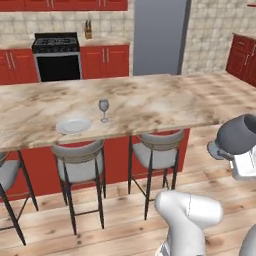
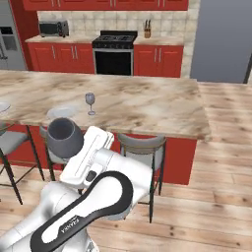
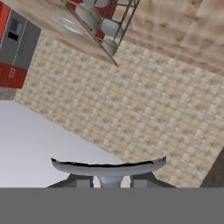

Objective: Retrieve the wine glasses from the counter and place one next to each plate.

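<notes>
My gripper (image 3: pixel 110 181) is shut on the stem of the dark smoky-grey wine glass (image 1: pixel 239 134), held in the air well in front of the bar top. Its bowl (image 2: pixel 64 137) shows beside my white hand, and its round foot (image 3: pixel 109 168) spans the space above my fingertips. The slimmer pale wine glass (image 1: pixel 103 108) stands upright on the bar top just right of a pale plate (image 1: pixel 73 125); both appear again from the right base, glass (image 2: pixel 90 103) and plate (image 2: pixel 62 112). A second plate (image 2: pixel 2 106) peeks in at the left edge. The counter's red drawer fronts (image 1: pixel 243 54) stand far right.
The long marbled bar top (image 1: pixel 165 102) spans the room, with grey-seated stools (image 1: pixel 79 160) tucked under its near edge. A black stove (image 1: pixel 56 55) and red cabinets line the back wall, and a grey fridge panel (image 1: pixel 157 35) stands beside them. Wood floor lies between me and the stools.
</notes>
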